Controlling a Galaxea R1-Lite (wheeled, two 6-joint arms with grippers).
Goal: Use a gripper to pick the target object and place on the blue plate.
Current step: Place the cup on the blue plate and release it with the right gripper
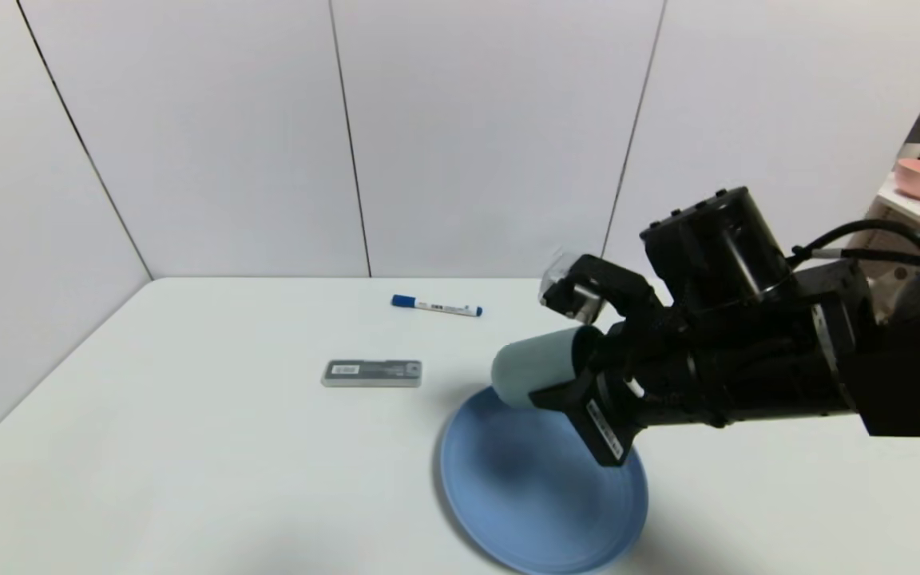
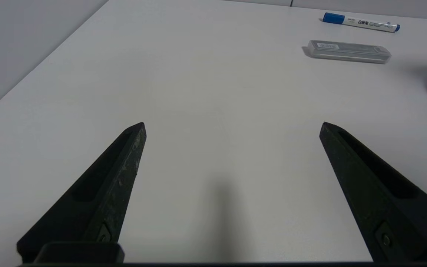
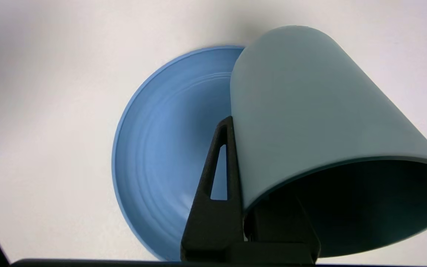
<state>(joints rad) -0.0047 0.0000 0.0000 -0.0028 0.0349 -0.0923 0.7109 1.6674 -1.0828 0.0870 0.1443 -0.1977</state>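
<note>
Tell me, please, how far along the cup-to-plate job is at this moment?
Done: the right gripper has the teal cup clamped at its rim, one finger outside the wall, and lifted off the table. In hand: the cup hangs tilted above the blue plate. Left: lowering it and releasing. The left gripper is open, away from the work.

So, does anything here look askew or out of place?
Only the teal-green cup: the right claw holds it tipped on its side above the blue plate, one finger inside its wall and one outside. Nothing looks spilled or damaged. The marker and grey case lie flat.
</note>
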